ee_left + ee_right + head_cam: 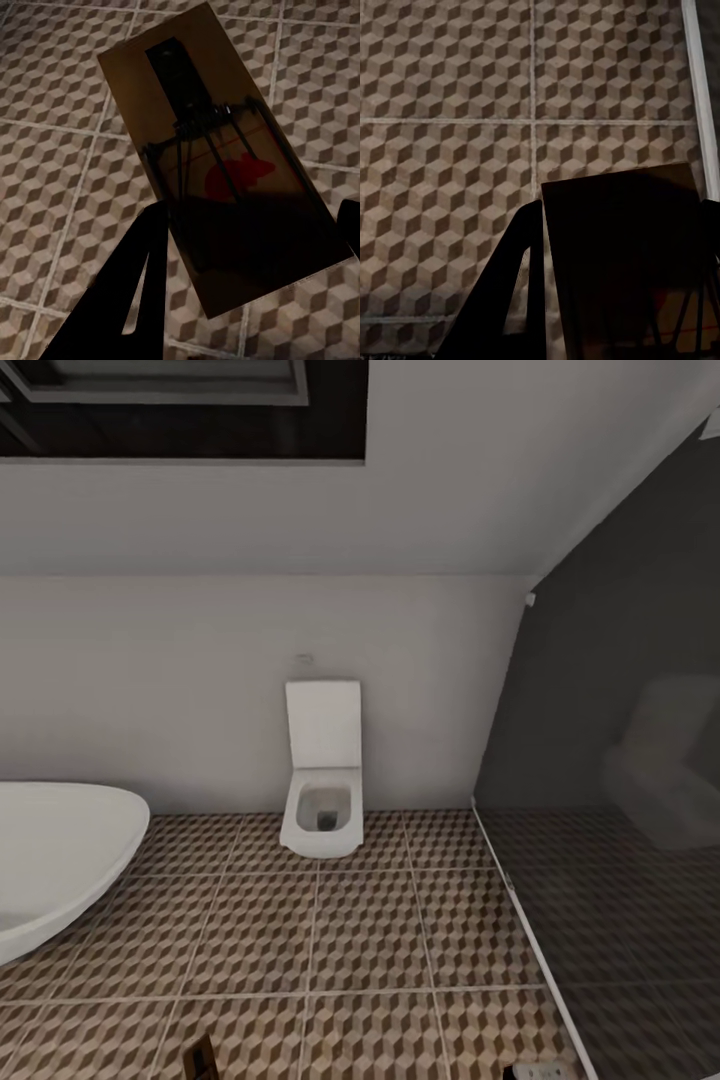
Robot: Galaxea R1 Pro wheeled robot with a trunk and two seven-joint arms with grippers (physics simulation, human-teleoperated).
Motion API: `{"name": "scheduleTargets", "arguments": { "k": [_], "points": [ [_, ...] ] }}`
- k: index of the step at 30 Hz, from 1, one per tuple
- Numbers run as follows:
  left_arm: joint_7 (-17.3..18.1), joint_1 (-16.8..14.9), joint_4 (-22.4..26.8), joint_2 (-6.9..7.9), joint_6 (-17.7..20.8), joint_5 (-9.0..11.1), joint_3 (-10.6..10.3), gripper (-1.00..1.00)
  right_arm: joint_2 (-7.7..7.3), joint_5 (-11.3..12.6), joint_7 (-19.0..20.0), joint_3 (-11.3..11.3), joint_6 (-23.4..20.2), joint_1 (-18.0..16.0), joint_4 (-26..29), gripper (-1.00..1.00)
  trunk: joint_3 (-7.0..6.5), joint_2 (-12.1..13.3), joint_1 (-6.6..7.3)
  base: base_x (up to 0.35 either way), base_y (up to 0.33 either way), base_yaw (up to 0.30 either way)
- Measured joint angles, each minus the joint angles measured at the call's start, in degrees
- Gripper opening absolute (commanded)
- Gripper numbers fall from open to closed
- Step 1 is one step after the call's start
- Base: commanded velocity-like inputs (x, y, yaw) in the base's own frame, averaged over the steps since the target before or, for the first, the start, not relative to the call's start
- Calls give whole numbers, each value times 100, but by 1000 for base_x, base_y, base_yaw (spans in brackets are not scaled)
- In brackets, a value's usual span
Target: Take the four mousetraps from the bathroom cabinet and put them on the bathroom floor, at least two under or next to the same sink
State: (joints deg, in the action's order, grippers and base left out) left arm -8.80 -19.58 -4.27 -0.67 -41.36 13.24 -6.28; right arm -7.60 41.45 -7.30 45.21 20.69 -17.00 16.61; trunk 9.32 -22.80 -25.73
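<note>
The left gripper (251, 232) is closed on a mousetrap (217, 161), which juts forward beyond its fingertips above the bathroom floor (52, 172). The right gripper (622, 247) likewise clamps a second mousetrap (622, 240) between its fingers, over the cube-patterned tiles. Ahead stands a white toilet (322, 780); a bathtub (50, 860) lies left.

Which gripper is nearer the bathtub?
Left. The left gripper hangs over tiles on the bathtub's side; the right gripper is farther off, beside the white strip under the dark glass wall.
</note>
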Motion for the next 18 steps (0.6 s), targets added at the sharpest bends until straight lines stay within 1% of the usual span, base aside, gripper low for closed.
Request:
{"name": "scheduleTargets", "arguments": {
  "k": [10,18],
  "points": [
    [0,0,0,0,0,0,0,-100,0,0,0,0,0,0,0,-100,0,0,0,149,157,0],
    [-4,0,5,-15,-7,0,-1,-100,14,-1,0,3,1,0,-1,-100,0,0,-1,42,38,0]
  ]
}}
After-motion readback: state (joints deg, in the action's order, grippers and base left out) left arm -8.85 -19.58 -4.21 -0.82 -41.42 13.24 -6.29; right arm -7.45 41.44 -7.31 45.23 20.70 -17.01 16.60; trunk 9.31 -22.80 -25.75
